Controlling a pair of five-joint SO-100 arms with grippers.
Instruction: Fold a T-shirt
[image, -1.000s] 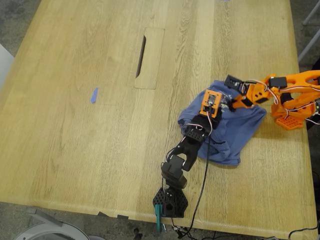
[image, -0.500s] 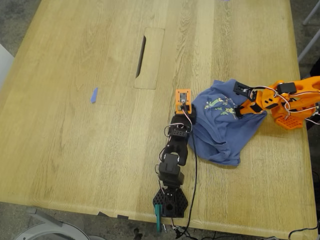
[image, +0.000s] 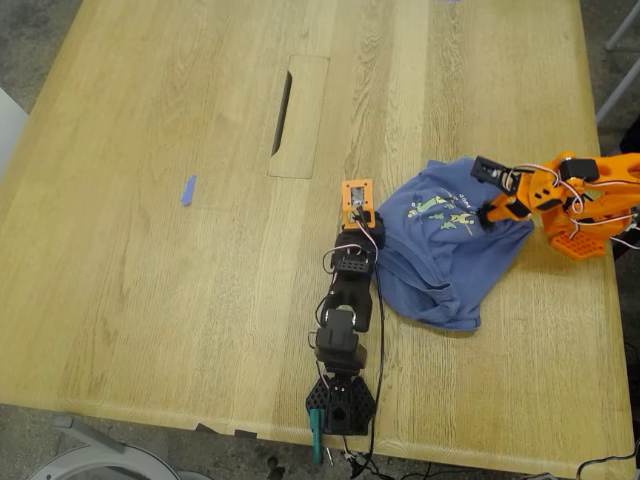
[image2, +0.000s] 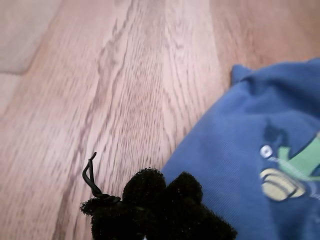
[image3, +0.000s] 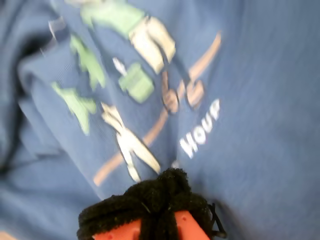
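Observation:
The slate-blue T-shirt lies crumpled on the wooden table at the exterior view's right, with its green-and-yellow print facing up. My first gripper, on the black arm, is just off the shirt's edge on the exterior view's left. Its black foam pads are together over bare wood beside the shirt. My second gripper, on the orange arm, is over the shirt's right part. Its pads are together just above the print, with no cloth seen between them.
A small blue scrap lies far off at the exterior view's left. An inlaid panel with a dark slot sits at the table's middle back. The orange arm's base stands near the right table edge.
My first gripper has moved off the shirt to its left edge in the exterior view. My second gripper has drawn back to the right. The shirt lies much as before, but its print now shows.

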